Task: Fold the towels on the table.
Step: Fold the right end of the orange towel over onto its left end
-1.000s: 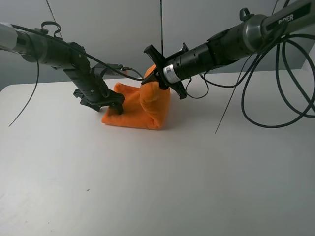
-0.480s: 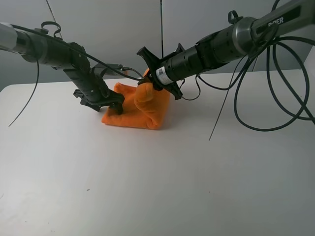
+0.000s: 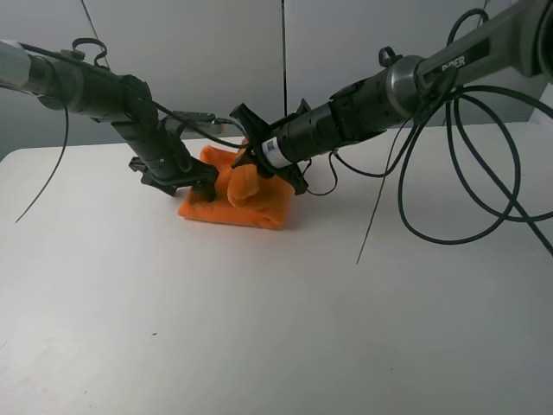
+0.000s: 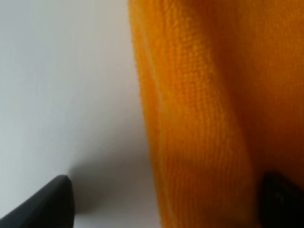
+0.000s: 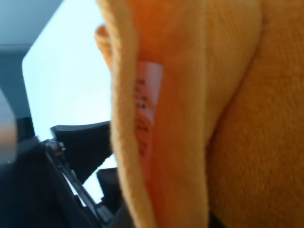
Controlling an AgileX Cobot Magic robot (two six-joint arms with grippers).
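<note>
**Two grippers working one towel, mid-fold**

You are looking across the bare front of the table (image 3: 276, 328). The towel (image 3: 263, 207) is lying toward the far side of it as a thick, partly folded bundle.

At the bundle's left edge, your left gripper (image 3: 186, 183) is resting with its jaws spread. In the left wrist view the towel's edge (image 4: 199, 118) is running between the two fingertips (image 4: 47, 204), unclamped.

Just to the right, your right gripper (image 3: 248, 164) is pinching a raised flap of the towel with its jaws pressed together. The white label (image 5: 148, 109) is showing close to that wrist camera.

Judged risks:
- With the left jaws unclamped, you could end up dragging the whole towel rather than laying the flap over.
- The grippers are working near each other, so a further reach across could be bringing them into contact.
- The looping cables (image 3: 432, 199) are hanging low on the right and may snag.
</note>
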